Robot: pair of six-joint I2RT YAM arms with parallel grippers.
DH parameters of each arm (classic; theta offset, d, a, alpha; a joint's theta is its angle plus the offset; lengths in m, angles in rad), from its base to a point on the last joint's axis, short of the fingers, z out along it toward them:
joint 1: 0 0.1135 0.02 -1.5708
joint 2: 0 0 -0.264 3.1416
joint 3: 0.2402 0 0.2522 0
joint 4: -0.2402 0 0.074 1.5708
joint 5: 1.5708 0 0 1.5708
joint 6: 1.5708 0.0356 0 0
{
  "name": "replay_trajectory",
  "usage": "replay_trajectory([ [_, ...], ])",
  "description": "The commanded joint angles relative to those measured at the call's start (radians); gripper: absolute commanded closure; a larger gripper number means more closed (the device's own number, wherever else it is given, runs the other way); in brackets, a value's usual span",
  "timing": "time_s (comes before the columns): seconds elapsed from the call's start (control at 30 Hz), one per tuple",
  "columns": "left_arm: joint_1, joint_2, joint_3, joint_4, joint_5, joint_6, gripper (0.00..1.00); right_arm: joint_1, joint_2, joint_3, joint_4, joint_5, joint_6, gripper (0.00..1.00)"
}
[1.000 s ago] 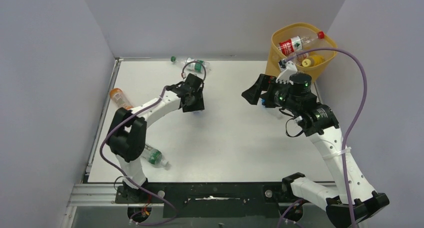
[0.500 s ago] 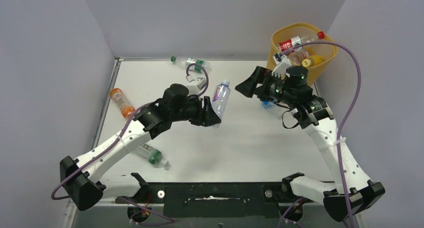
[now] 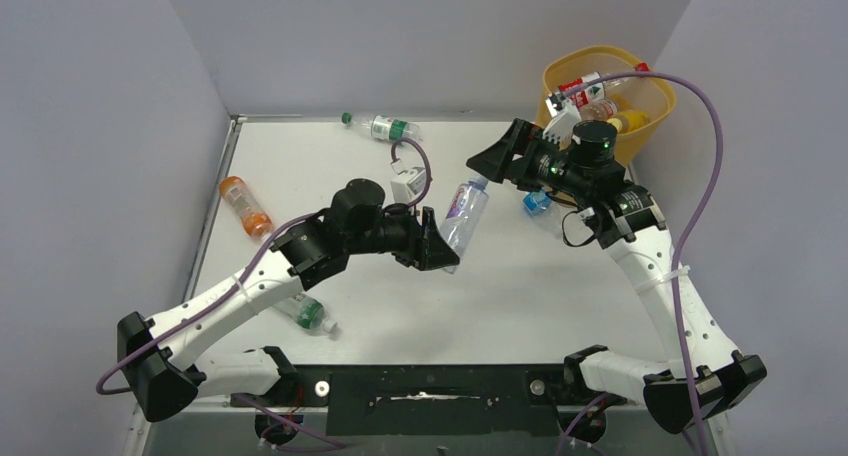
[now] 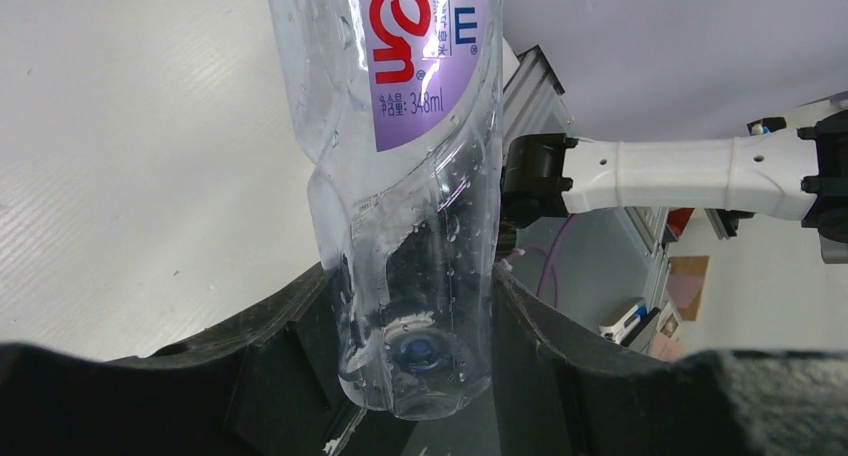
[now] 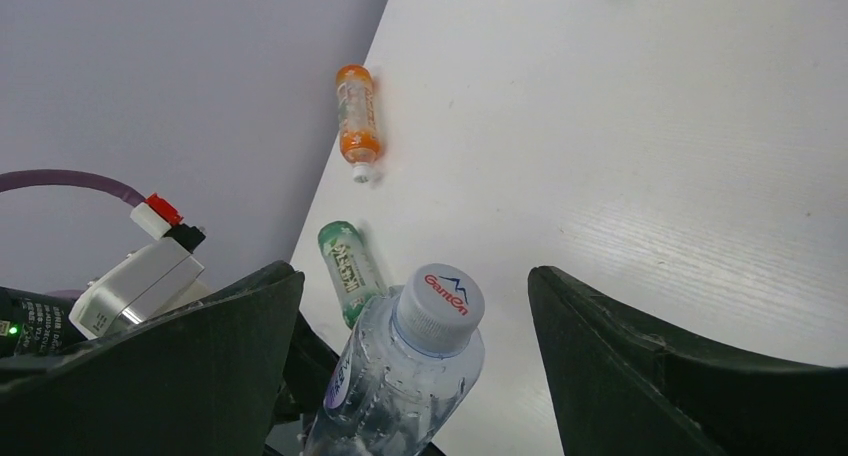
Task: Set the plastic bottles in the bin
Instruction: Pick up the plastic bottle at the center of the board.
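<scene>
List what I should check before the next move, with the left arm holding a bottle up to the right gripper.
1. Left gripper hold on the purple-label bottle: ok, shut on its base.
2. Right gripper ready to take it: ok, open, jaws either side of the cap, not touching.
3. Cap centred between the right fingers: ok, roughly midway in the right wrist view.
4. Room in the bin: cannot tell; bottles show inside, depth hidden.
5. Table finished: not ok; an orange bottle and a green-label bottle lie out.
</scene>
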State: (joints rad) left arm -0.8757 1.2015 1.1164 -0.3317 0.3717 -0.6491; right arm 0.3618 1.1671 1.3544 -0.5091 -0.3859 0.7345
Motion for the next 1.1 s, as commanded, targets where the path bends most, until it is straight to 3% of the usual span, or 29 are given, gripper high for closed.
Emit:
replay_trajectory([
  [0.0, -0.006, -0.036, 0.013, 0.103, 0.02, -0.013, 0.57, 0.01, -0.012, 0.017, 0.041, -0.011, 0.016, 0.14],
  [0.17, -0.009, -0.04, 0.019, 0.114, 0.022, -0.016, 0.57, 0.011, -0.014, 0.006, 0.037, -0.008, 0.019, 0.21],
  [0.37, -0.018, -0.047, 0.017, 0.133, 0.022, -0.025, 0.57, 0.027, -0.001, 0.009, 0.048, -0.024, 0.03, 0.38],
  [0.73, -0.026, -0.048, 0.015, 0.126, -0.001, -0.02, 0.56, 0.064, 0.019, 0.036, 0.052, -0.02, 0.034, 0.81],
  [0.93, -0.027, -0.055, 0.08, 0.006, -0.083, 0.017, 0.36, 0.067, 0.041, 0.115, -0.017, 0.035, -0.016, 0.86],
  [1.07, -0.023, -0.09, 0.16, -0.119, -0.175, 0.046, 0.23, 0.033, 0.099, 0.278, -0.106, 0.062, -0.079, 0.86],
])
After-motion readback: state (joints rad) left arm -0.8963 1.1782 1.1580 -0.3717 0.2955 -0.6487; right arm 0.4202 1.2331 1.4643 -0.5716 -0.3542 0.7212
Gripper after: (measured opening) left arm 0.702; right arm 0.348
